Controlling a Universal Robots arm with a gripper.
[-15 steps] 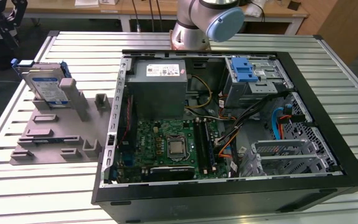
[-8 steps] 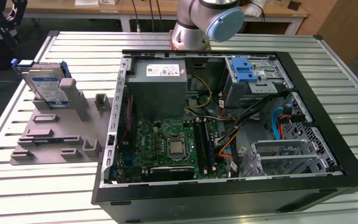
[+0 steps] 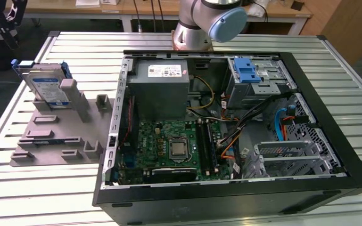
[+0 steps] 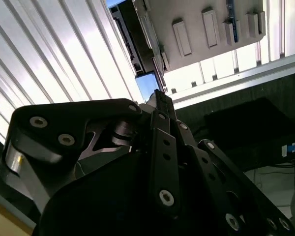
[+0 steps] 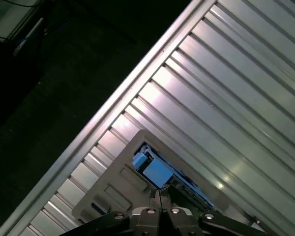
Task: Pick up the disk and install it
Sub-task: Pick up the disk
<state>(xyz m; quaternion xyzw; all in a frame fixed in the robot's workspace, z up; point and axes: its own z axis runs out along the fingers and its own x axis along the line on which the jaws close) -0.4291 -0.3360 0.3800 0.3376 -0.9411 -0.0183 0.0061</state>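
Note:
The disk (image 3: pixel 45 87), silver with a white-and-blue label and a blue bracket, stands upright in a grey holder (image 3: pixel 55 136) on the slatted table, at the exterior view's left of the open computer case (image 3: pixel 231 122). My gripper (image 3: pixel 5 33) hangs above and beyond it, apart from it. In both wrist views the black fingers meet at their tips with nothing between them. The gripper (image 5: pixel 160 196) points down at the disk's blue top edge (image 5: pixel 155 169). The second wrist view shows the gripper (image 4: pixel 159 96) over the same blue edge (image 4: pixel 147 84).
Inside the case are a grey power-supply box (image 3: pixel 162 82), a motherboard (image 3: pixel 175 146), a drive cage with a blue latch strip (image 3: pixel 247 70), and loose cables (image 3: pixel 282 122). The arm's base (image 3: pixel 197 28) stands behind the case. The table edge (image 5: pixel 113 108) runs close beside the holder.

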